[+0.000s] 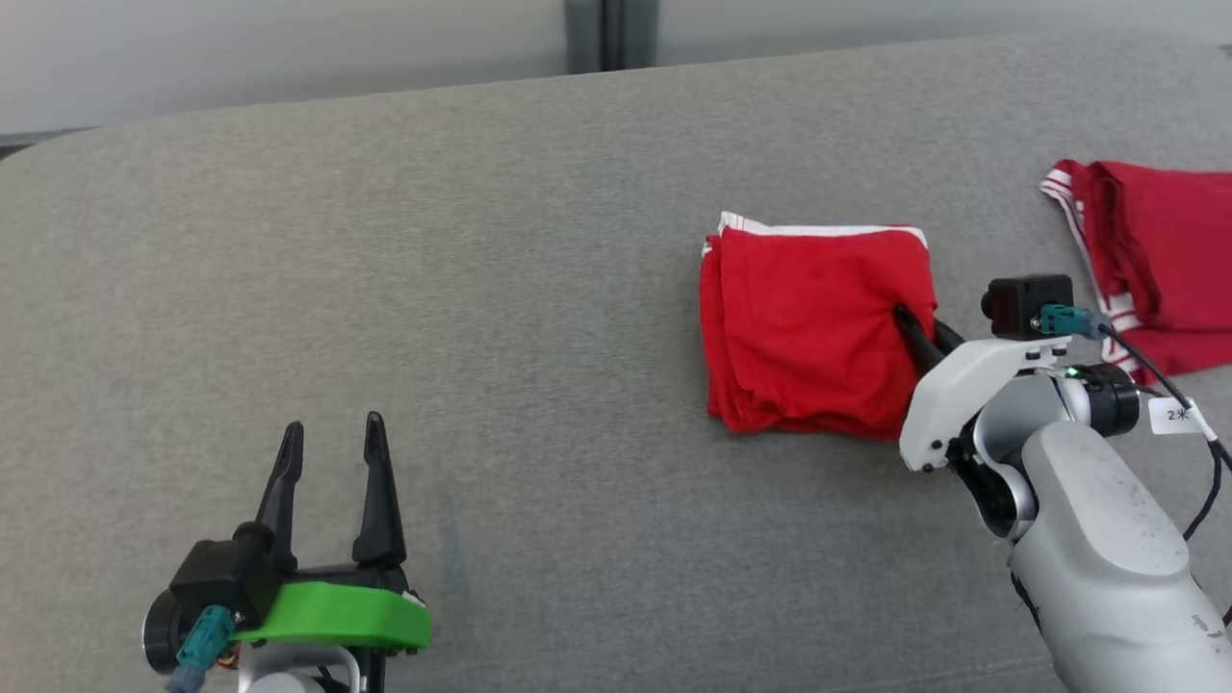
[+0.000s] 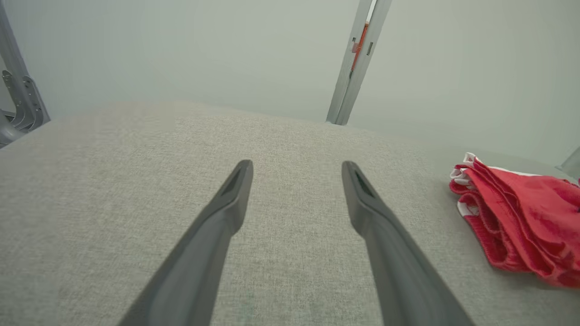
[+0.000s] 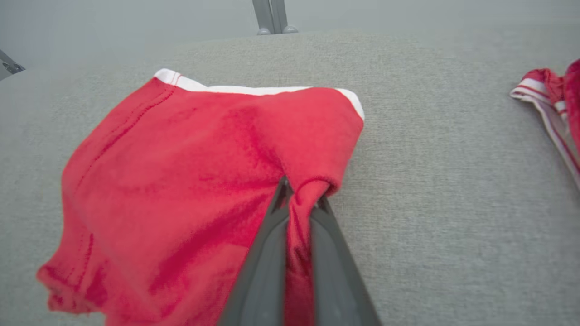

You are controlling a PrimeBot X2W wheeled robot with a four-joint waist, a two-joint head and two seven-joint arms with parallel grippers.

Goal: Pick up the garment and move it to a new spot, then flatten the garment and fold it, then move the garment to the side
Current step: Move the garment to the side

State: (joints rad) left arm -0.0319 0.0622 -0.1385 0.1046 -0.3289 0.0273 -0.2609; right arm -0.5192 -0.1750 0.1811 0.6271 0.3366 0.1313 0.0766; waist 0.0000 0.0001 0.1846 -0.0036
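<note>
A folded red garment [image 1: 808, 327] with a white edge lies right of centre on the grey cloth-covered table [image 1: 481, 289]. My right gripper [image 1: 910, 322] is shut on the garment's right edge. In the right wrist view a fold of red cloth [image 3: 299, 213] is pinched between the two dark fingers [image 3: 263, 271]. My left gripper [image 1: 332, 438] stands open at the lower left, far from the garment, with nothing between its fingers. In the left wrist view the garment [image 2: 521, 226] lies off to the right of the open left gripper [image 2: 297, 170].
A second red garment [image 1: 1155, 260] with red-and-white striped trim lies at the right edge of the table. A grey post [image 1: 597, 34] stands behind the table's far edge against a pale wall. A black cable [image 1: 1184, 404] runs along my right wrist.
</note>
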